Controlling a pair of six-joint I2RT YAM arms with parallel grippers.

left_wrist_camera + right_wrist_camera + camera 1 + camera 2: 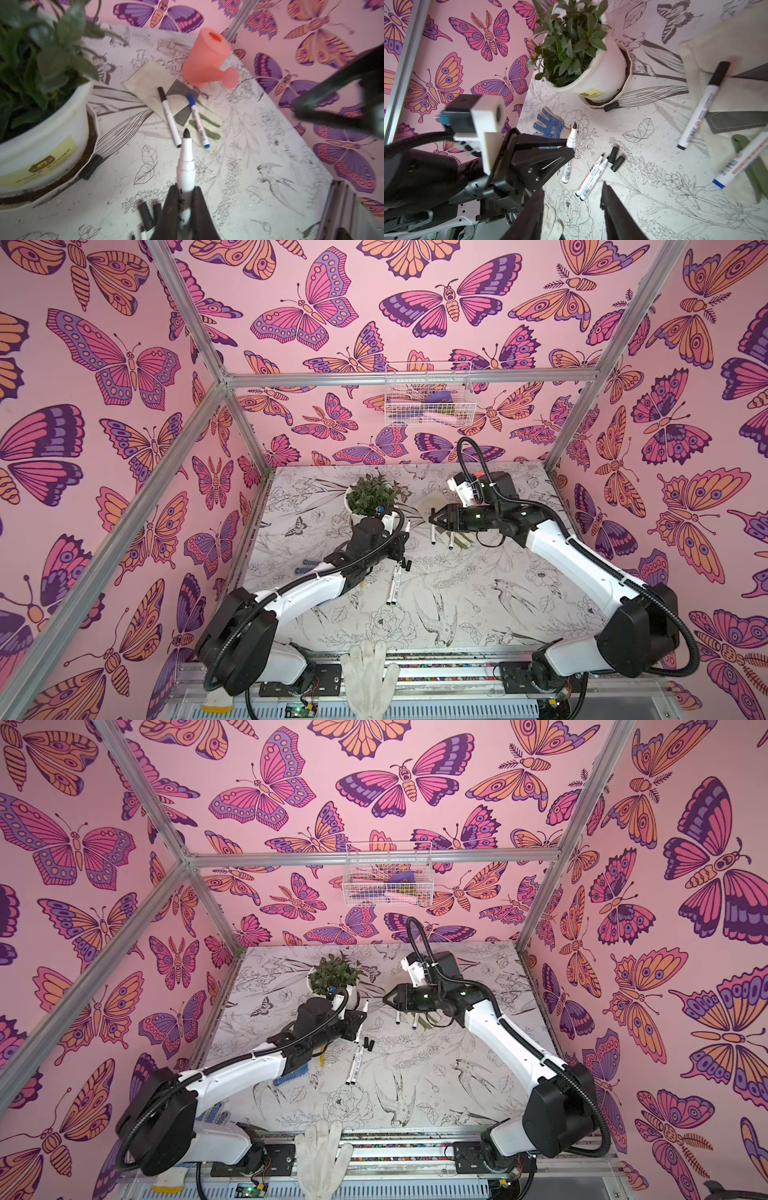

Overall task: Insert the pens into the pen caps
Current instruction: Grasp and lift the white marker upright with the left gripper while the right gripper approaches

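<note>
Pen sits clamped in the left claw, its bare dark tip sticking out well past the fingertips. Two black caps lie on the table just beside that claw, next to two bare pens. The right claw hangs empty, jaws apart, near two capped pens on a cloth.

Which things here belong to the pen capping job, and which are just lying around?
Job: pen in the left gripper, two uncapped pens, loose black caps, two capped pens.
Lying about: potted plant, watering can, cloth, blue-dotted glove, white glove, wire basket.
</note>
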